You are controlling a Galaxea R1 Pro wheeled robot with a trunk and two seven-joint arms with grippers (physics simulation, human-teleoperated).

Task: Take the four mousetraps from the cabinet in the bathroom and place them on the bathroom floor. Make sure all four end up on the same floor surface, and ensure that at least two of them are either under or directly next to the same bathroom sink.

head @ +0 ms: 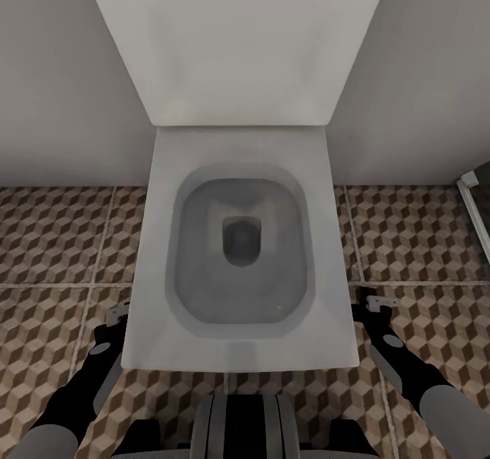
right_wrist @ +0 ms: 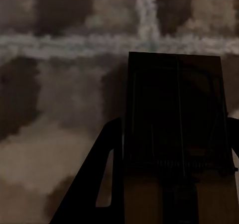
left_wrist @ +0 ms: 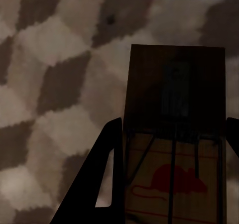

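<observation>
Wrist views | left pincer (left_wrist: 172, 149) clamps mousetrap (left_wrist: 174, 134) | right pincer (right_wrist: 172, 149) clamps second mousetrap (right_wrist: 174, 129)

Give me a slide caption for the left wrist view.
Left gripper holding a mousetrap with a red mouse print, above the cube-patterned bathroom floor.

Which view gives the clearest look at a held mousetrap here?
The left wrist view: the mousetrap sits between the left gripper's fingers, lit enough to show its red mouse print and wire. The right wrist view shows another mousetrap, but dark, with its wire and spring only faintly visible. In the head view, no trap can be made out at either gripper.
</observation>
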